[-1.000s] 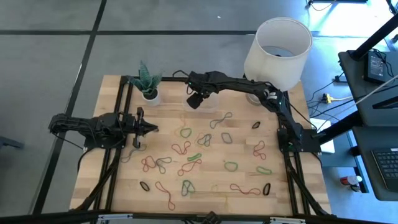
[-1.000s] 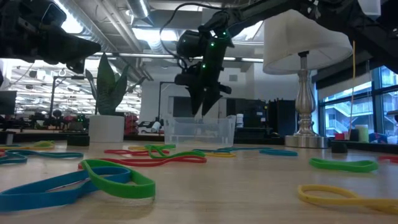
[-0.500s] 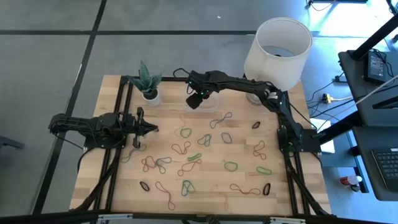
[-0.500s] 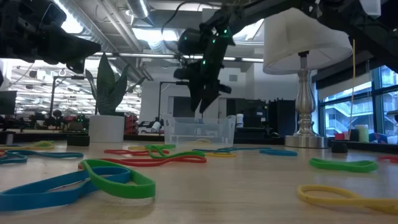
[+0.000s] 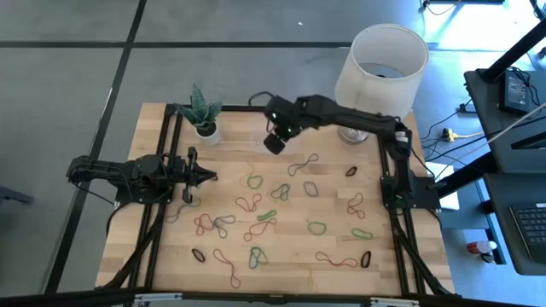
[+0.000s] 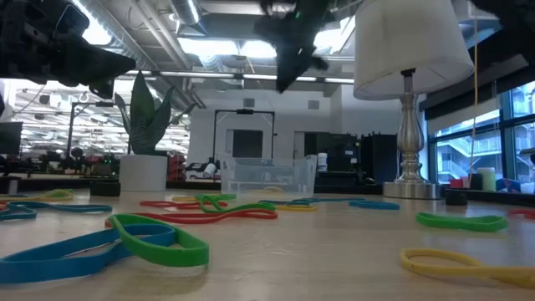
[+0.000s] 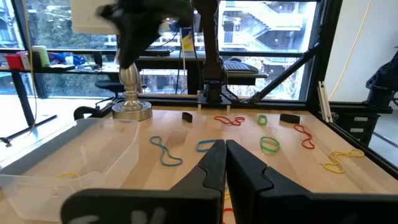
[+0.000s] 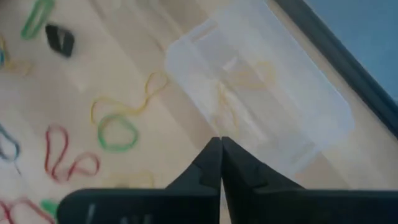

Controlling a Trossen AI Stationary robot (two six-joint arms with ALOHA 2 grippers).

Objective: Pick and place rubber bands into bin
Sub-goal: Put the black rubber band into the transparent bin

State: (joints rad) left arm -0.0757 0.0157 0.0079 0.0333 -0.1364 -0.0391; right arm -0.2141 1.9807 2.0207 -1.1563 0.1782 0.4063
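Rubber bands lie scattered over the wooden table: a green one [image 5: 255, 181], a red one [image 5: 249, 203], a big green one [image 6: 159, 234] and a yellow one [image 6: 451, 261] near the front. The clear bin [image 8: 261, 106] stands at the table's far edge [image 6: 267, 176] with tan bands [image 8: 249, 78] inside it. My right gripper [image 8: 221, 149] is shut and empty, high above the bin's near side [image 5: 275, 142]. At the table's left side my left gripper [image 5: 209, 176] waits, shut on nothing [image 7: 225, 149].
A white-shaded lamp [image 5: 381, 58] stands at the far right, its metal base [image 6: 407, 188] to the right of the bin. A small plant in a white pot [image 5: 205, 128] stands to the bin's left. Bands cover most of the table's middle and near part.
My right gripper has risen well above the bin and drifted slightly toward the table's near right. Its fingers, apart a second ago, have come together on nothing.
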